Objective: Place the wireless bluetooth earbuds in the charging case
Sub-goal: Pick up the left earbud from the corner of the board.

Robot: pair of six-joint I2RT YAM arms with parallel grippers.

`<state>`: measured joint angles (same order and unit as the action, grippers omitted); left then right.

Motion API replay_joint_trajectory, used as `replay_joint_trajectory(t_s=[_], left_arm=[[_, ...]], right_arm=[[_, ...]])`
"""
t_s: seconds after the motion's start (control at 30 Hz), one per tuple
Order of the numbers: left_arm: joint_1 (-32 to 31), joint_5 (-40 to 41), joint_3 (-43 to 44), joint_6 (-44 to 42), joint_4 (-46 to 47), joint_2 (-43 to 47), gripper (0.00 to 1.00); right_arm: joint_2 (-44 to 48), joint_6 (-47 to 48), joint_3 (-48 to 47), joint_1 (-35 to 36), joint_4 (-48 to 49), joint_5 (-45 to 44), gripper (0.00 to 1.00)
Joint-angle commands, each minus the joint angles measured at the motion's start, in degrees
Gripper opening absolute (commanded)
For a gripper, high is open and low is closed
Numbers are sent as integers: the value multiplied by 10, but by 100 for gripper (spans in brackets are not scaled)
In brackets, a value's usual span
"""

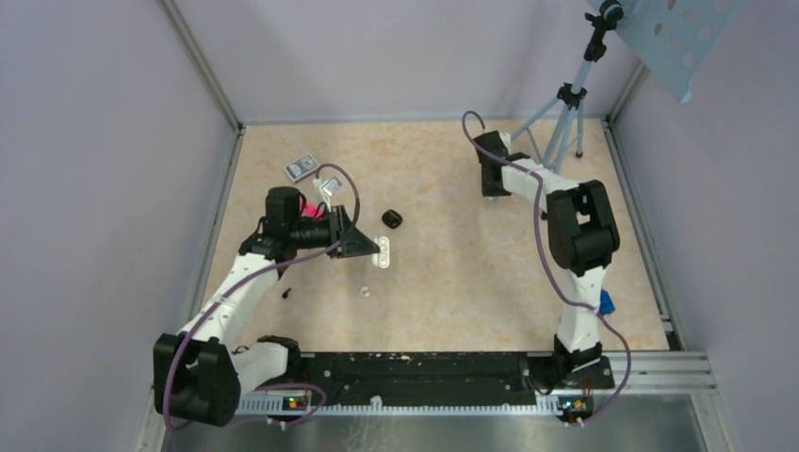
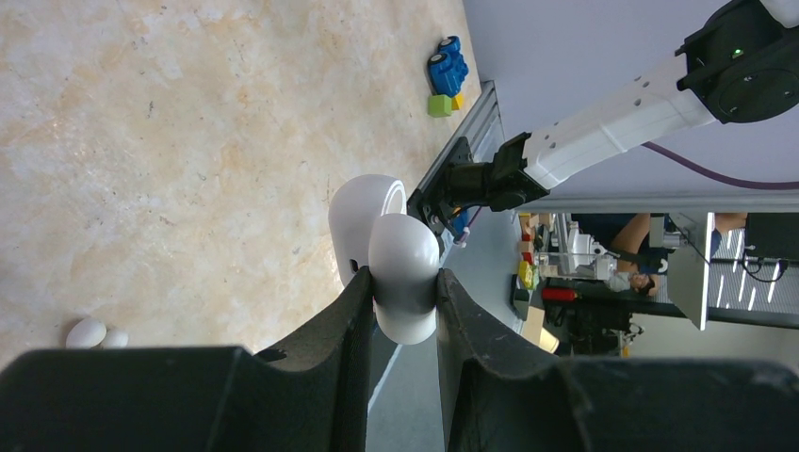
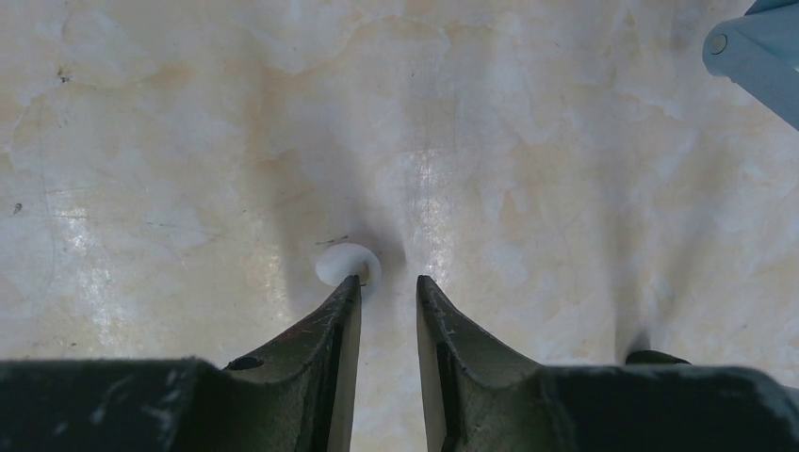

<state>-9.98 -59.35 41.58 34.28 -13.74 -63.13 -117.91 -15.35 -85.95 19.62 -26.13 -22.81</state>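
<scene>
A small, glossy black object lies mid-table. My left gripper [image 1: 366, 243] sits just left of it, shut on the larger white pill-shaped charging case whose second white half [image 2: 366, 218] sticks out beyond the fingers. One tiny white earbud [image 1: 365, 291] lies on the table below that gripper; it also shows in the left wrist view as the earbud [image 2: 87, 332] at bottom left. My right gripper [image 3: 386, 281] points down at the far side of the table, open by a narrow gap with nothing in it. Another white earbud [image 3: 345, 263] lies at its left fingertip, outside the gap.
A tripod [image 1: 563, 122] stands at the back right, close to the right arm. Two small grey packets [image 1: 300, 168] lie at the back left. A blue toy [image 2: 447, 66] and a green block [image 2: 439, 105] sit near the front rail [image 1: 650, 363].
</scene>
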Motion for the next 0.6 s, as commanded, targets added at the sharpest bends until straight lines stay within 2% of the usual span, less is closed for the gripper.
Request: replay_joint_trajectory(t_s=[0.0,0.57], left_arm=[[-2,-12,18,-10,12,13,1],[-3,-12,15,-8,17,9,1]], right_arm=[[2,15,-1,-4,9,20,28],[-10,29,-15,-3,2,71,28]])
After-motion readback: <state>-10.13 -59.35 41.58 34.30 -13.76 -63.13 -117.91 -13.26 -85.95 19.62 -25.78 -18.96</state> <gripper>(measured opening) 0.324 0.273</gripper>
